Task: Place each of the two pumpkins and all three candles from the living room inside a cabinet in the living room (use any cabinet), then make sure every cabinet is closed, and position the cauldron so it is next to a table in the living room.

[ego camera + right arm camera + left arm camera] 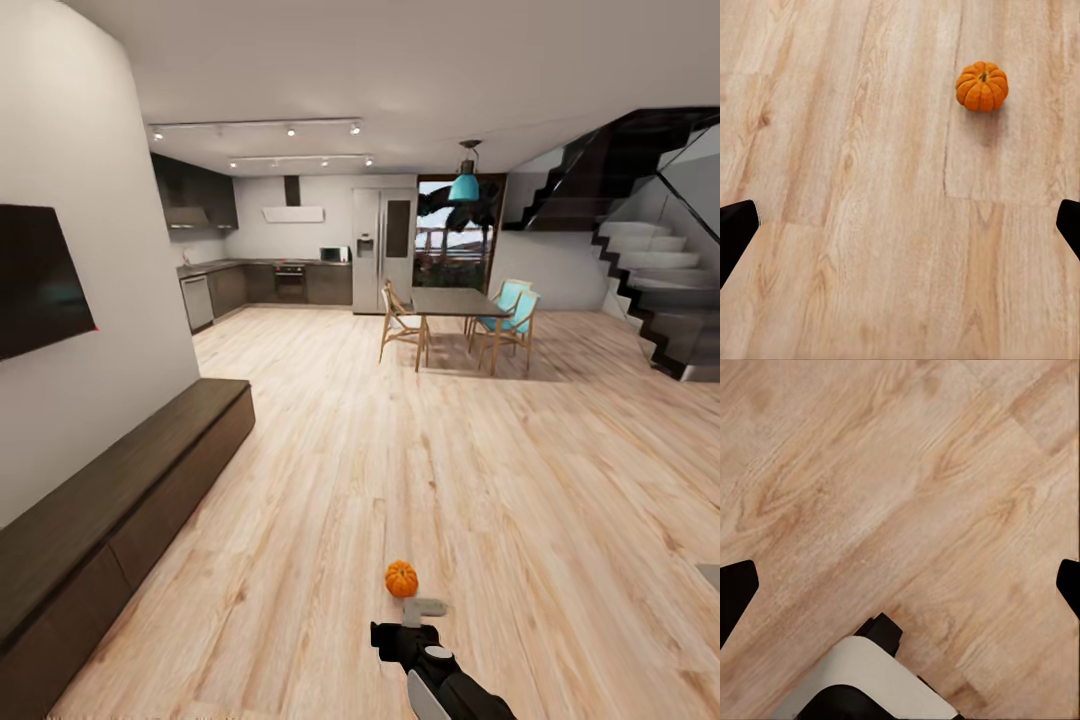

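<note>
Now, left side first: the cabinet runs low along the left wall under the dark screen, drawers shut from what I can see. Left gripper looks straight down at bare wood floor; its fingertips sit at the far edges of the wrist view, so spread wide, nothing held.

Centre, near: one pumpkin sits alone on the floor, upright, stem up, well apart from the cabinet. My right arm reaches toward it from below in the head view.

Right gripper: jaws fully apart, empty, pumpkin ahead and off to one side of the line between the fingertips, not yet between them.

Handling guess: small, rigid, light; ribbed round body, probably slippery and prone to roll if nudged. I would close across the widest belly with pads in the rib grooves, not on the stem.

Far right: dining table, chairs, stairs.
</note>
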